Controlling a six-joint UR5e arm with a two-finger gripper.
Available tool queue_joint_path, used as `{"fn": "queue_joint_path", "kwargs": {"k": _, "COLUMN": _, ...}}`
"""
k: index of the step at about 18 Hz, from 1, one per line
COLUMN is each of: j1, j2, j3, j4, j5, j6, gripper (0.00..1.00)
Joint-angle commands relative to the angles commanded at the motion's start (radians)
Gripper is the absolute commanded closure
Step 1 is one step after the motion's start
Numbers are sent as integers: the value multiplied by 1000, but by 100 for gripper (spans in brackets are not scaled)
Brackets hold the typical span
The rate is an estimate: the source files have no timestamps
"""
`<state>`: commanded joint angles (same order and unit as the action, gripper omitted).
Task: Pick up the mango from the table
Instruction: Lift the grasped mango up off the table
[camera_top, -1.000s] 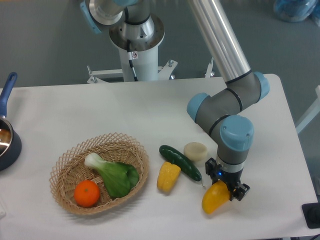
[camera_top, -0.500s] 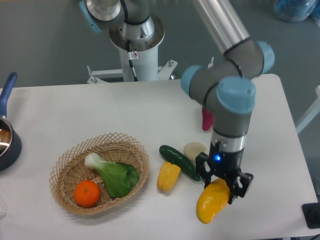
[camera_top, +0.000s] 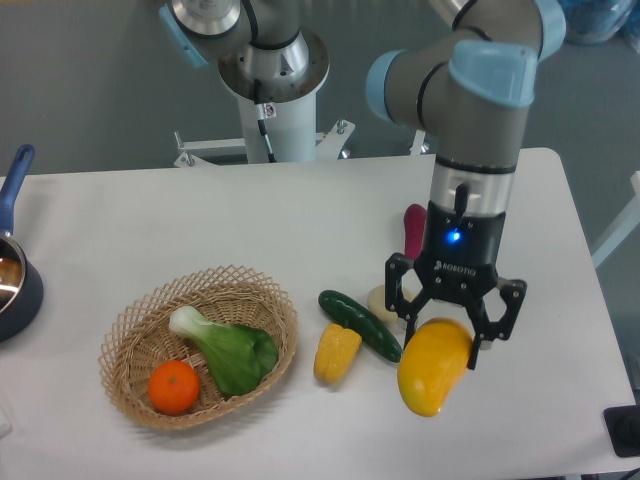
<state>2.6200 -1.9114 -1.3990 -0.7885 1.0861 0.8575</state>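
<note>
The big white matte table (camera_top: 200, 230) carries everything. Over its front right part hangs the black two-finger gripper (camera_top: 452, 322), fingers clamped on the glossy yellow-orange mango (camera_top: 433, 366), which looks lifted clear of the top, tapered end pointing down. Toward the front left sits a round woven wicker basket (camera_top: 140, 335) with a green-and-white bok choy (camera_top: 228, 350) and a round orange (camera_top: 173, 386) inside. A dark pan with a blue handle (camera_top: 14, 270) pokes in at the left edge. Between basket and mango: dark green cucumber (camera_top: 358, 323), ridged yellow corn piece (camera_top: 337, 352), pale round slice (camera_top: 381, 299), and a magenta thing (camera_top: 413, 229) further back.
</note>
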Motion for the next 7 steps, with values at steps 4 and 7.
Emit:
{"fn": "queue_joint_path", "kwargs": {"k": 4, "j1": -5, "j2": 12, "j3": -6, "j4": 0, "j5": 0, "j6": -9, "gripper": 45}}
{"fn": "queue_joint_path", "kwargs": {"k": 7, "j1": -14, "j2": 29, "j3": -12, "j4": 0, "j5": 0, "j6": -40, "gripper": 45}}
